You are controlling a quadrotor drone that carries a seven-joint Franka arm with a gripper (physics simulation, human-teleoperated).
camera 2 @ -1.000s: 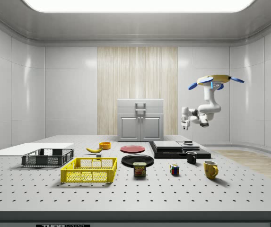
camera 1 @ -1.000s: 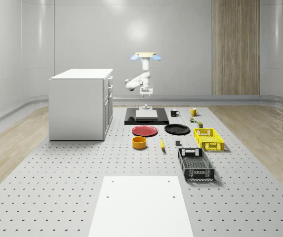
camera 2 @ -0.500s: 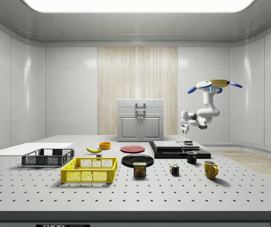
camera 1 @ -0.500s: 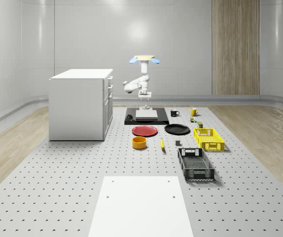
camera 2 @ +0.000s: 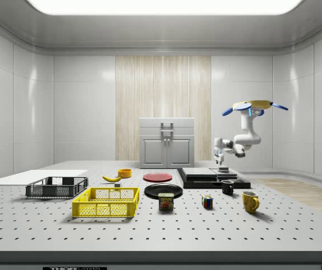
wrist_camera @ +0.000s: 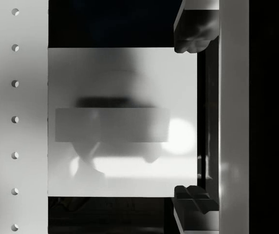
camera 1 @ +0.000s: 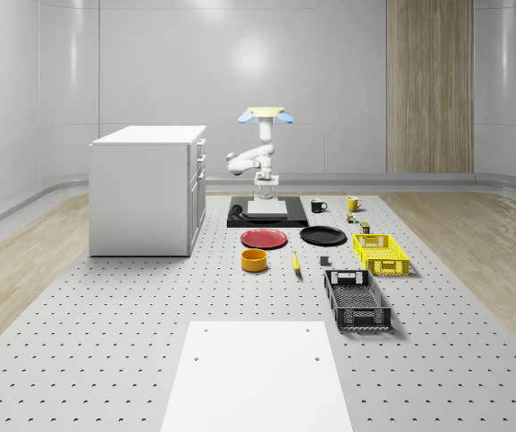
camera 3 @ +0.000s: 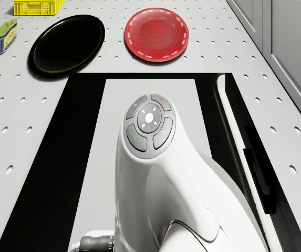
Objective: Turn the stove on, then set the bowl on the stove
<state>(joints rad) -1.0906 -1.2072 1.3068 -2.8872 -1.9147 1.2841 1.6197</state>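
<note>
I hover over the stove [camera 1: 267, 212] at the tabletop's far end, my tool [camera 2: 222, 163] spread wide just above its edge. Switching on is in hand; next I must press the control. The bowl [camera 1: 255, 260] waits beyond the red plate [camera 1: 265, 238]

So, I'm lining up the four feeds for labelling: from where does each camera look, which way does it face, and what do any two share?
Whole-scene view: high off the robot, facing the far wall; the drone hovers over the stove.
Side view: table-level at the scene's side; the drone hovers, arm bent down.
Drone view: on the drone's body, looking forward and down; the arm covers the stove.
Wrist view: looks along the gripper at the stove; fingers apart.
Shared: whole-scene and drone views show the red plate.
</note>
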